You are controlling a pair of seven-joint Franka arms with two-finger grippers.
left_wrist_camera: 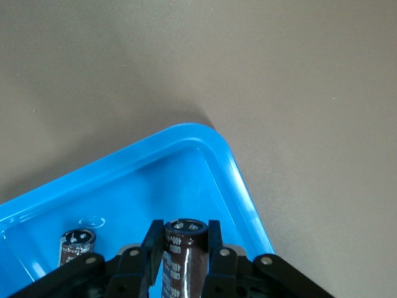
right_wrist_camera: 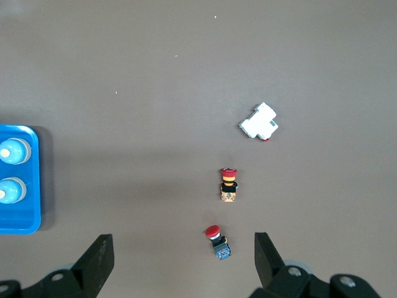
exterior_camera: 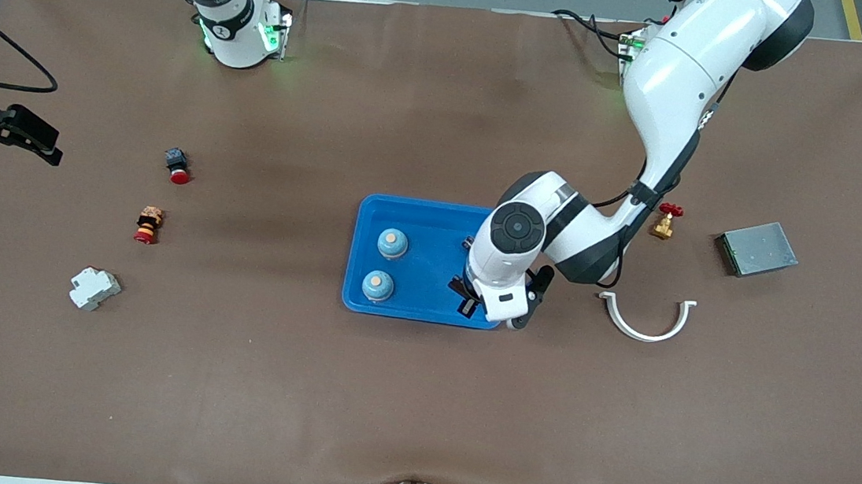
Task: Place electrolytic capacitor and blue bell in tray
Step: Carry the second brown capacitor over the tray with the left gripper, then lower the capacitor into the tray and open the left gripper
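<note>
Brown table covering (exterior_camera: 416, 399) carries the blue tray (exterior_camera: 433, 218) near its middle, with two blue bells (exterior_camera: 392, 244) standing inside. Left gripper (left_wrist_camera: 185, 248) hangs over the tray's corner, pinching a dark electrolytic capacitor (left_wrist_camera: 184, 261); apparently a second capacitor (left_wrist_camera: 75, 244) lies in the tray beside it. Right gripper (right_wrist_camera: 183, 257) waits, fingers spread, above two red-capped pushbuttons (right_wrist_camera: 218, 241).

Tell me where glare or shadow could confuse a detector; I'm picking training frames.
Left wrist view: white glare streaks the glossy rim of the bright-blue plastic tray, and the tray casts a dark shadow on the brown mat. Front view: green base lights tint the mat. Right wrist view: even, only soft shadows.
</note>
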